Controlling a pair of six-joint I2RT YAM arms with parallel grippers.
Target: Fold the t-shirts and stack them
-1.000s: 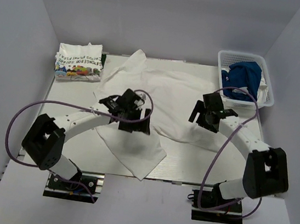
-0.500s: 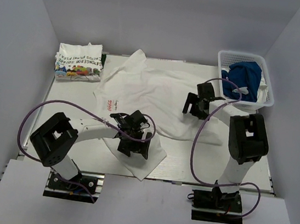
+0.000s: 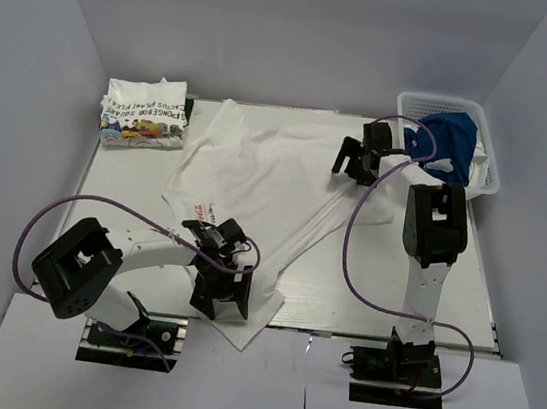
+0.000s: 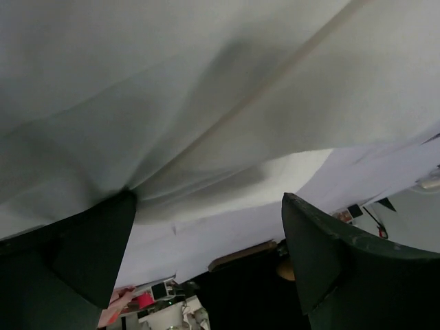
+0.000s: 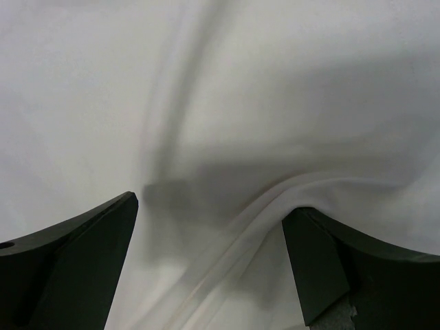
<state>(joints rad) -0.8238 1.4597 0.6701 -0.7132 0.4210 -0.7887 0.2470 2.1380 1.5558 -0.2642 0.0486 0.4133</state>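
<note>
At the far left corner of the table (image 3: 122, 205) lies a folded white t-shirt (image 3: 144, 115), a neat, squarish packet with a colourful cartoon print and a line of black lettering facing up; it rests alone, well apart from both arms. Just right of it, a second white t-shirt (image 3: 258, 172) lies spread and rumpled across the middle of the table, running on a slant from the far centre down toward the near edge. Long creases cross it, a small red mark (image 3: 194, 218) too small to read shows on its left part, and its near corner reaches past the table's near edge. The left end effector (image 3: 220, 293) sits low over that near part of the shirt, released, its dark fingers (image 4: 89, 247) spread wide. In the left wrist view, white cloth with a pale seam running diagonally fills the upper picture, and a bunched fold touches the tip of the left-hand finger. Further right, the right end effector (image 3: 358, 161) hangs over the shirt's far right edge, likewise released, with its fingers (image 5: 75, 254) well apart. Between them, in the right wrist view, lies smooth white fabric with a raised, curving hem ridge. At the far right corner stands a white plastic basket (image 3: 489, 172), and a blue t-shirt (image 3: 449, 135) lies crumpled in it, with a bit of white cloth showing at its right side.
</note>
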